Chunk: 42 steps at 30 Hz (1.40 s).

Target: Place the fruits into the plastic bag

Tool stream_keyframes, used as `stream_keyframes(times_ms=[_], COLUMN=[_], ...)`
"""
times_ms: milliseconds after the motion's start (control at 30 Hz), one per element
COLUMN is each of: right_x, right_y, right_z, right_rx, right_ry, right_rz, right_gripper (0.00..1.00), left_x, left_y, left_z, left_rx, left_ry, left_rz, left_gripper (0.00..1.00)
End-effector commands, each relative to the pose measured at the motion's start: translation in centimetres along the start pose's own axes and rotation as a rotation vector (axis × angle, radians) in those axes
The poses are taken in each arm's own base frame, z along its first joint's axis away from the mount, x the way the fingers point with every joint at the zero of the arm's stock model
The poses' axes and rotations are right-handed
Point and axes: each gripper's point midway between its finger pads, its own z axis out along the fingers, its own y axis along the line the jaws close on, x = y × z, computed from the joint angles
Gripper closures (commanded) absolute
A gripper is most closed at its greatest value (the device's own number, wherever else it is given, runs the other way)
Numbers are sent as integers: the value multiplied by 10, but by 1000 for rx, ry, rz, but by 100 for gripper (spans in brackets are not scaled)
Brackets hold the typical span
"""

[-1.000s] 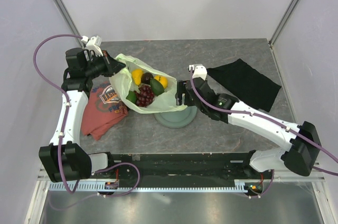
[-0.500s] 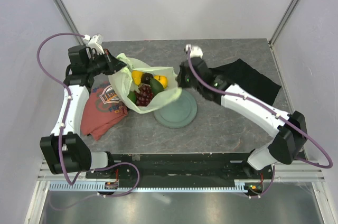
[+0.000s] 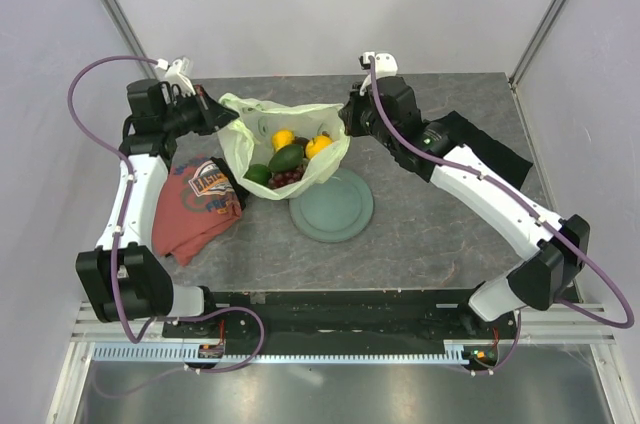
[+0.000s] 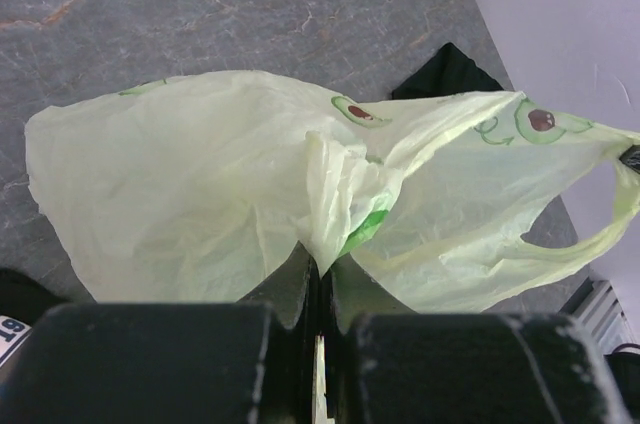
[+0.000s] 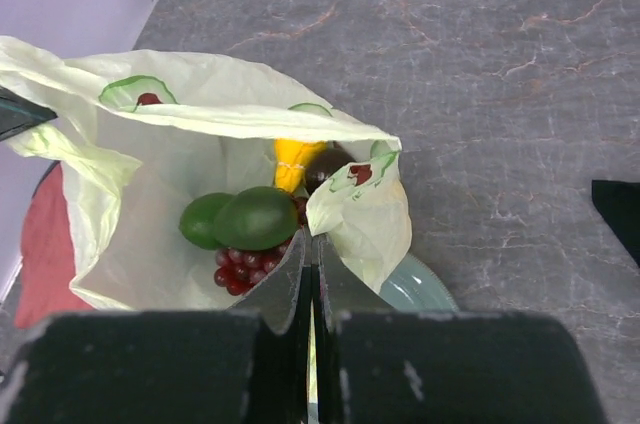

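The pale green plastic bag hangs stretched between both grippers, mouth open upward. My left gripper is shut on its left edge. My right gripper is shut on a fold of its right rim. The fruits lie inside the bag: a yellow-orange round one, a yellow pear, a dark green oval one, a dark plum and a red grape bunch. In the left wrist view the bag's wall hides the fruits.
A round grey-green plate lies on the table just in front of the bag. A red printed T-shirt lies at the left. A black cloth lies at the right. White walls stand close around the table.
My right gripper has swung from the bag's near side to its far right rim and shut on it. The bag has risen and shifted back, off the plate.
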Motion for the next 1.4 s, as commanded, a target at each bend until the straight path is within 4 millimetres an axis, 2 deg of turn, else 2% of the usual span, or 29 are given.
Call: stream_keyframes(times_ms=[0, 67, 133, 167, 200, 233, 267, 367, 433, 533, 633, 667, 733, 800, 867, 1033, 1067, 1133, 1167, 1233, 1267, 1300, 1367], right_x=[-24, -37, -70, -82, -109, -123, -148, -176, -178, -167, -136, -115, -98, -77, -66, -68, -71, -75, -77, -79, -84, -87, -92], right_y=[-1, 3, 11, 13, 19, 22, 23, 22, 17, 8, -4, -13, -18, -25, -27, -24, -24, -24, -24, -23, -22, -21, -22], right_z=[10, 12, 8, 6, 0, -4, -15, -21, -15, 3, 31, 45, 59, 73, 81, 79, 76, 72, 69, 64, 57, 52, 39], right_rx=[8, -5, -25, -25, -36, -39, -38, -22, -9, 3, 25, 43, 47, 55, 50, 37, 37, 37, 37, 31, 27, 22, 23], right_ry=[-56, -79, -143, -170, -224, -256, -314, -381, -385, -354, -294, -248, -217, -171, -146, -150, -156, -167, -170, -176, -189, -197, -217], right_rz=[-32, -40, -51, -54, -51, -54, -54, -64, -62, -66, -85, -92, -94, -90, -90, -86, -85, -84, -86, -89, -90, -92, -97], right_gripper=[100, 100, 100, 100, 100, 100, 100, 100, 100, 100, 100, 100, 100, 100, 100, 100, 100, 90, 85, 54, 44, 31, 20], left_x=[-23, -35, -49, -68, -78, -86, -104, -127, -136, -131, -108, -102, -80, -67, -59, -64, -64, -67, -70, -74, -80, -85, -87], left_y=[-17, -25, -36, -48, -55, -64, -75, -91, -95, -81, -54, -47, -27, -15, -9, -10, -9, -10, -16, -18, -25, -25, -28], left_z=[0, -2, -5, -10, -13, -16, -22, -30, -34, -24, -3, 3, 19, 28, 31, 26, 25, 22, 17, 12, 3, 0, -9], left_rx=[68, 90, 114, 136, 151, 175, 195, 251, 296, 296, 275, 275, 267, 259, 252, 221, 214, 203, 204, 181, 173, 148, 125], left_ry=[-39, -59, -79, -114, -130, -140, -178, -221, -239, -213, -160, -145, -90, -60, -49, -73, -74, -91, -104, -132, -161, -190, -219], left_rz=[-1, 2, -5, 22, 28, 19, 45, 18, -11, -56, -108, -121, -164, -179, -176, -102, -99, -70, -47, -6, 26, 52, 77], left_gripper=[98, 99, 99, 98, 98, 99, 99, 98, 98, 98, 98, 99, 98, 99, 98, 99, 96, 84, 66, 44, 27, 18, 4])
